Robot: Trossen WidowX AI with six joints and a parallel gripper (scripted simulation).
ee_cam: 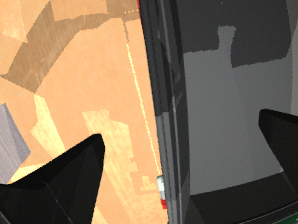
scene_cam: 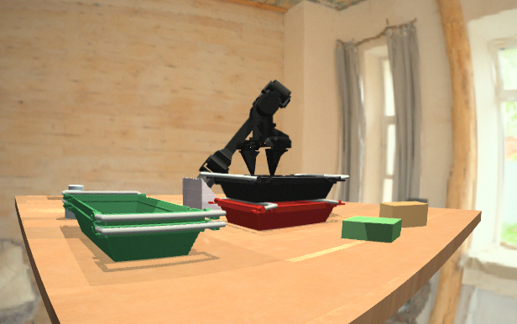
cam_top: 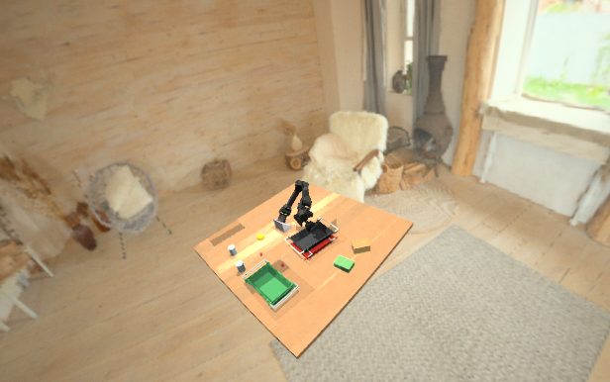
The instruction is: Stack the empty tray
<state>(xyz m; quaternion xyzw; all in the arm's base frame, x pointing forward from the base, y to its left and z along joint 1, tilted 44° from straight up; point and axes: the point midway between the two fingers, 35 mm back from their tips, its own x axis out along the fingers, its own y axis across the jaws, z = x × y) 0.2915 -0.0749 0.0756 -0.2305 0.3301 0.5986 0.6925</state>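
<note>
The black tray sits level above the red tray, not down inside it. White wire bar ends of the red tray show just under the black tray's base in the exterior view; most of their length and the red tray's load are hidden. The black tray's own white bars are at its ends. My gripper is open and empty, its tips near the height of the black tray's rim. In the wrist view one finger is on each side of the long wall, both apart from it.
Two green trays with white bars stand one in the other. A green block and a tan block stand across from them. A lilac block, two grey cans and small red pieces are also there.
</note>
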